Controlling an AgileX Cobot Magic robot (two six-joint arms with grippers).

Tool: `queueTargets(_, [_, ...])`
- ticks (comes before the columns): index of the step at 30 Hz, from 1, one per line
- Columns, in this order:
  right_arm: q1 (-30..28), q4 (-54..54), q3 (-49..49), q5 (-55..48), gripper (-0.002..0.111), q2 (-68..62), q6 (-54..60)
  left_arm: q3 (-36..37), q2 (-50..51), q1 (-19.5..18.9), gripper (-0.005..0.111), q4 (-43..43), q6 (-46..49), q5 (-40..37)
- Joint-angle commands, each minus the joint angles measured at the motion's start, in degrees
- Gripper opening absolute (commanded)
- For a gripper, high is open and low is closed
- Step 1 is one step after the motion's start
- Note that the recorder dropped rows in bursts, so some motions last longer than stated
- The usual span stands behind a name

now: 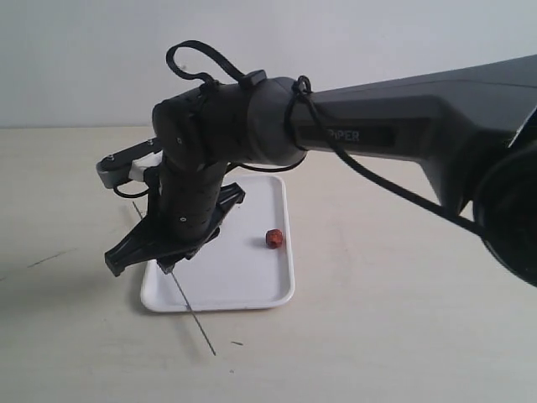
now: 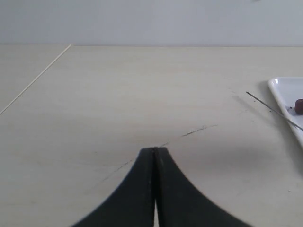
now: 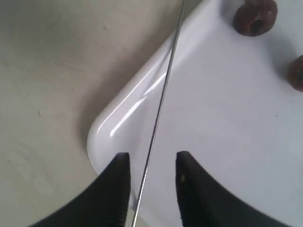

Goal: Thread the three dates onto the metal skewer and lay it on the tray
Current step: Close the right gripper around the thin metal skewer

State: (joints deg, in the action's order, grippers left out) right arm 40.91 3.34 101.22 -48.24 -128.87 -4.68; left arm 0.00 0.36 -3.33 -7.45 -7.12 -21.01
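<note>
Black right tool [image 3: 152, 156], spread, straddles thin metal skewer [image 3: 163, 94] over glossy tray [image 3: 118, 116]; left tool [image 2: 155, 150] pressed together.

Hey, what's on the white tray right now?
Two dates show on the tray, and the metal skewer crosses its corner between the right gripper's open fingers. That arm covers part of the tray, so a third date cannot be seen.

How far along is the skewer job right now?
Nothing looks done yet: two dates lie loose on the tray, unthreaded, and I can't see a third. In hand: the right tool is open astride the metal skewer, which crosses the tray's corner, not yet gripped. The left tool is shut, away from the tray. Left: grip, thread all three, lay it down.
</note>
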Motion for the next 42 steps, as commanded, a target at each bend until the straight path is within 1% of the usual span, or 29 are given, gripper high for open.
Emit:
queueTargets(1, [-0.3,-0.5,1.0,0.2,0.038,-1.5,0.1,0.0,-0.4,-0.2,0.0,0.1,-0.2,0.3])
queueTargets(27, [-0.3,-0.8,1.0,-0.7,0.038,-1.9,0.1,0.0,-0.4,-0.2,0.0,0.1,-0.2,0.3])
queueTargets(36, [-0.3,-0.8,1.0,0.9,0.038,-2.0,1.8,0.0,-0.4,-0.2,0.0,0.1,-0.2,0.3])
queueTargets(42, [-0.3,-0.8,1.0,0.0,0.038,-3.8,2.2,0.0,-0.4,-0.2,0.0,0.1,-0.2,0.3])
